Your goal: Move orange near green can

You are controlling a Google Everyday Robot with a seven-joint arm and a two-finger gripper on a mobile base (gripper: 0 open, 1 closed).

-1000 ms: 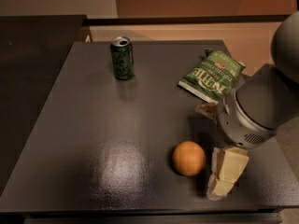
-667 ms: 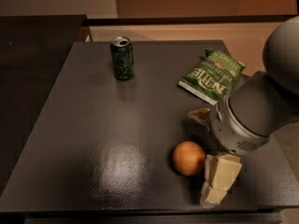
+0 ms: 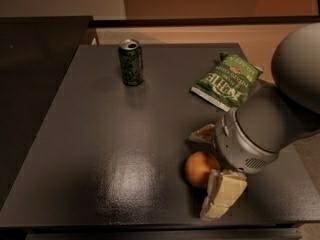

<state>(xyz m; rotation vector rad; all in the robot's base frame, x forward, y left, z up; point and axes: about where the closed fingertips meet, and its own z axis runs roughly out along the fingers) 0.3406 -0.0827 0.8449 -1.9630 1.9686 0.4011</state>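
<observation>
The end effector [image 3: 205, 172] sits low over the front right part of the bench [image 3: 100, 134], its two pale fingers [image 3: 223, 195] spread wide with the orange [image 3: 196, 168] between them. One finger lies beyond the fruit with a sliver of dark bench showing between them; the other lies on the near side, right against the fruit's lower right edge, though whether it actually presses on it I cannot tell. Compared with a second ago, the end effector has slid left and a little toward the front edge, so the fingers now reach further around the orange, while the orange itself lies where it did. The rounded grey wrist and arm [image 3: 260, 129] rise behind, to the right, and cover more of the bench's right side than before. Just beyond the arm lies a flat green chip bag [image 3: 227, 80], unmoved. The green can [image 3: 131, 63] stands upright near the far left of the bench, well apart from the orange.
</observation>
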